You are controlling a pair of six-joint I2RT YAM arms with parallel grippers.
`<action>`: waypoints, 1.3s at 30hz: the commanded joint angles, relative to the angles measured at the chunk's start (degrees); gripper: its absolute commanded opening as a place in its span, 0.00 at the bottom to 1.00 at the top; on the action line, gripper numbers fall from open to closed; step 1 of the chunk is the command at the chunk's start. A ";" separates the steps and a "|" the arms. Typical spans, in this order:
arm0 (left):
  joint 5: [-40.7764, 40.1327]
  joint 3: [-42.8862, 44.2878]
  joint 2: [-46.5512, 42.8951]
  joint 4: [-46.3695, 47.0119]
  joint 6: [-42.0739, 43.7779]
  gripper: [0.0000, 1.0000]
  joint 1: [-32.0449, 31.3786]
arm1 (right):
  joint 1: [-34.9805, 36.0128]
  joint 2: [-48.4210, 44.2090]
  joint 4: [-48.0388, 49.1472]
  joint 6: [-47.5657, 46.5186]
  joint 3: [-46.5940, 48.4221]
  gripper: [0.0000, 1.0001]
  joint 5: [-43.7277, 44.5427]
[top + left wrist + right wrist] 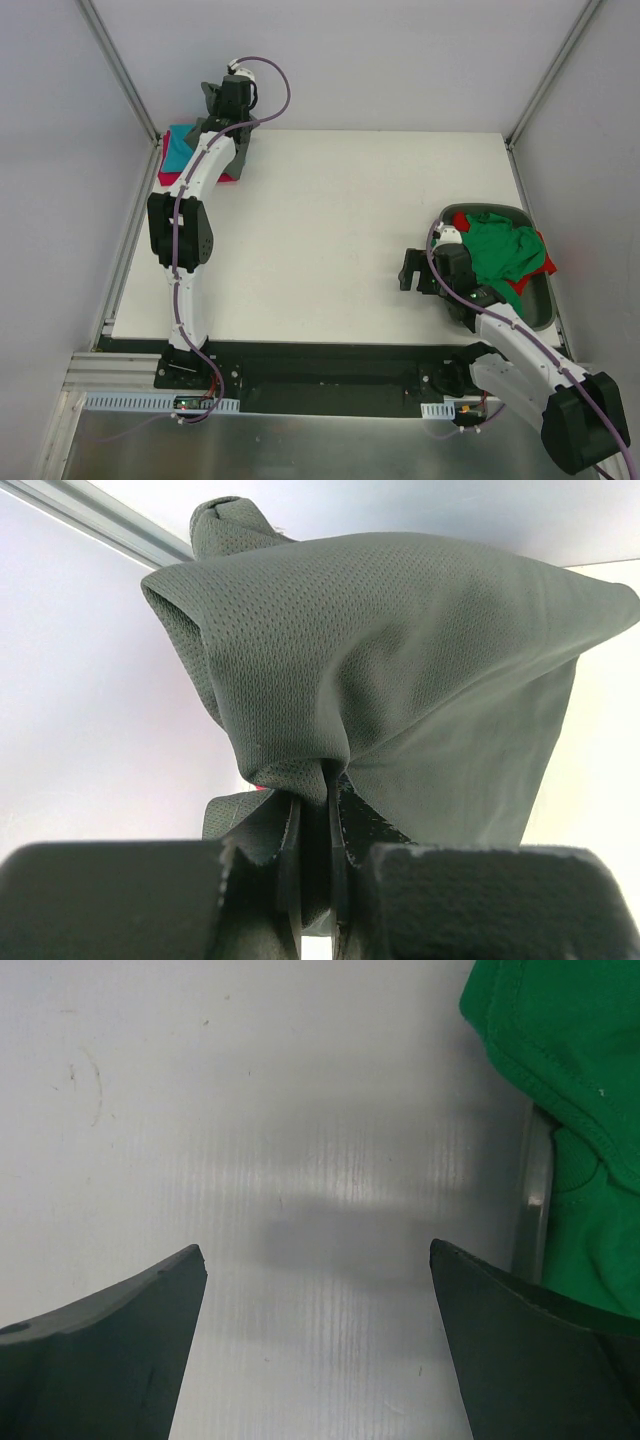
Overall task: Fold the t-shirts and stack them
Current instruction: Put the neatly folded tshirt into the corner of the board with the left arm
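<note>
Left wrist view: the left tool [315,815] is pinched tight on a fold of the dark grey mesh-knit t-shirt [400,640], which bunches out beyond it (over the white bench's [340,230] far-left corner, where the teal t-shirt [180,150] lies on the crimson-pink t-shirt [170,180]). At the bench's right edge the right tool [316,1250] gapes wide, holding nothing, just beside the dark grey oval tub [540,305], which holds the green t-shirt [500,250] and the red t-shirt [546,268].

Both the left arm [205,165] and the right arm [520,345] wear smooth white shells over chunky black joints, each trailed by a lilac cable [177,290]. The right gripper [407,270] has matte, dark, wedge-shaped fingers [110,1350].
</note>
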 commanded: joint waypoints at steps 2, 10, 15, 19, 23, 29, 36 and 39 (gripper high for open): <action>0.48 1.76 -3.49 1.06 0.66 0.00 1.46 | -0.50 0.71 2.54 -0.58 0.15 0.96 -0.79; 3.99 4.30 -1.90 1.06 0.39 0.00 4.72 | -0.59 1.06 2.80 -0.58 0.06 0.96 -0.53; 8.73 6.15 -1.73 1.06 -0.66 0.00 6.30 | -0.68 2.64 2.80 -0.76 0.59 0.96 -1.05; 14.18 6.85 0.63 1.24 -2.06 0.00 6.56 | -0.59 2.56 2.19 -0.84 0.94 0.96 -1.58; 13.93 7.91 1.70 1.06 -4.00 0.00 6.48 | -0.68 2.38 2.10 -0.76 0.94 0.96 -1.76; 11.12 9.23 -0.05 0.71 -3.74 0.00 5.95 | -0.68 2.91 2.01 -0.93 1.21 0.96 -1.93; 8.74 9.14 -2.87 -0.87 -4.70 0.00 3.14 | -0.76 2.65 1.13 -0.32 1.65 0.96 -2.20; 8.21 9.58 -3.75 -1.39 -6.28 0.00 1.91 | -0.68 2.21 0.87 -0.14 1.56 0.96 -2.64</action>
